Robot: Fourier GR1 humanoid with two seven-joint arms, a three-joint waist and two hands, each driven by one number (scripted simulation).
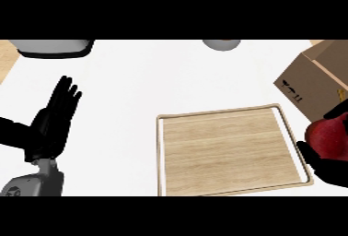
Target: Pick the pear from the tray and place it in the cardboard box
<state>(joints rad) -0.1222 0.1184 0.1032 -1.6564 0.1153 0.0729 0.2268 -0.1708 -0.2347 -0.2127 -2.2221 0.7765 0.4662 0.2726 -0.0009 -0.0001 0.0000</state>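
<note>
The black right hand at the right edge grasps the rounded red pear, off the square pale wooden tray; carry it farther right, over the brown cardboard box, before letting go; the open left hand rests at left.

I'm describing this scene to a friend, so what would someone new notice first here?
First, the red pear at the right edge, gripped in the black right hand just below the cardboard box. Next, the square wooden tray in the middle of the white counter, with nothing on it. At the left, the left hand rests open, fingers up.
</note>
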